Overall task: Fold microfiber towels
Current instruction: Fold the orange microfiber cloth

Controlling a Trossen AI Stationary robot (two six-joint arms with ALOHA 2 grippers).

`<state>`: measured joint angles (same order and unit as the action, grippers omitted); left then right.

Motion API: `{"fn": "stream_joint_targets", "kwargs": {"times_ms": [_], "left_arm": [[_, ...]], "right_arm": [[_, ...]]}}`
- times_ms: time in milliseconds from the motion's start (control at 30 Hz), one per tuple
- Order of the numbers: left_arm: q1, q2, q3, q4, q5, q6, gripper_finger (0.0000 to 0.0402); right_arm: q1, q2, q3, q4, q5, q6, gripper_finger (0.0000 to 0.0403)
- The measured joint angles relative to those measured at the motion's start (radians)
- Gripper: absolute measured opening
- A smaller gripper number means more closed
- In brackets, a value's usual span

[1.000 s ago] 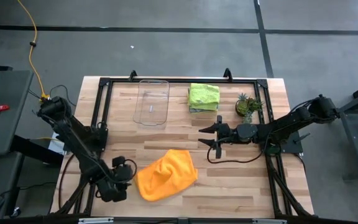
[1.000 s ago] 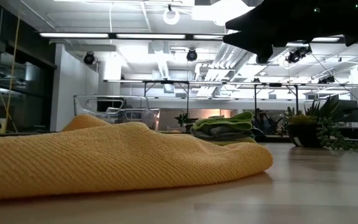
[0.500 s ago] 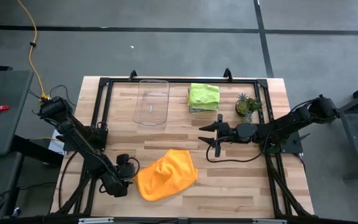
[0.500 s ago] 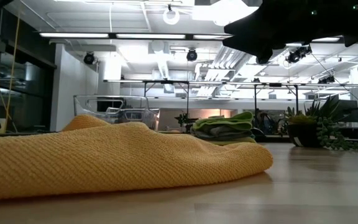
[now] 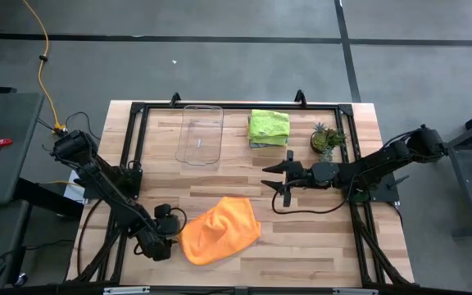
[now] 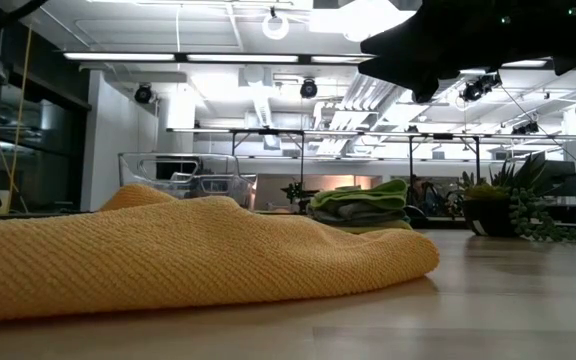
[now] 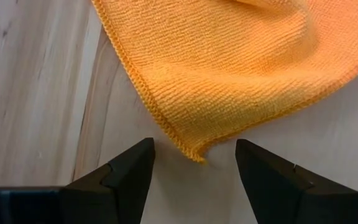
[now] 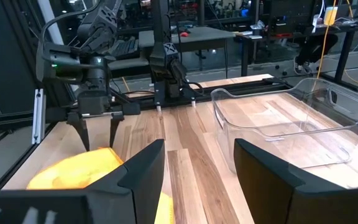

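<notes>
Orange and loosely rumpled, the towel (image 5: 220, 230) lies near the front of the table (image 5: 301, 238), toward our left side, with nothing on top of it. We judge it light, soft and limp: it will sag and drape the moment it is lifted, and its knitted surface should give the fingers good purchase and will not slip. It is not fragile, so a firm pinch does no harm.

Our left gripper (image 7: 194, 163) sits low at the towel's left edge, its fingers spread wide and holding nothing; one stitched corner (image 7: 194, 152) of the cloth points right into the gap between them. That hemmed corner looks to us the best place to take hold, since the double edge is thicker than the flat weave.

Our right gripper (image 5: 274, 178) waits above the middle of the table, fingers apart and empty, well away from the towel. Folded towels (image 5: 268, 128) are stacked at the back, beside the clear tray (image 5: 200, 135).
</notes>
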<state>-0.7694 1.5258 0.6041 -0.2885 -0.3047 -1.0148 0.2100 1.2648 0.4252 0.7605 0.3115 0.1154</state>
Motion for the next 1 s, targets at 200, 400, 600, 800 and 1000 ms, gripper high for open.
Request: {"fn": "stream_joint_targets", "kwargs": {"times_ms": [200,400,600,800,1000], "left_arm": [[0.003,0.005,0.001,0.001,0.000,-0.004,0.0215],[0.004,-0.004,-0.002,-0.004,-0.019,-0.030,0.0143],[0.007,-0.002,-0.003,0.002,-0.020,-0.036,0.0019],[0.047,-0.022,0.035,-0.123,0.051,-0.018,0.0003],[0.159,-0.119,0.182,-0.526,-0.062,0.140,0.0001]], "right_arm": [[0.000,0.000,0.000,-0.001,0.000,0.000,0.0184],[0.000,0.000,0.000,-0.001,0.000,0.000,0.0184],[0.000,0.000,0.000,0.000,0.000,0.000,0.0184],[0.000,0.000,0.000,0.000,0.000,0.000,0.0184],[0.000,0.000,0.000,0.006,0.000,-0.002,0.0184]]}}
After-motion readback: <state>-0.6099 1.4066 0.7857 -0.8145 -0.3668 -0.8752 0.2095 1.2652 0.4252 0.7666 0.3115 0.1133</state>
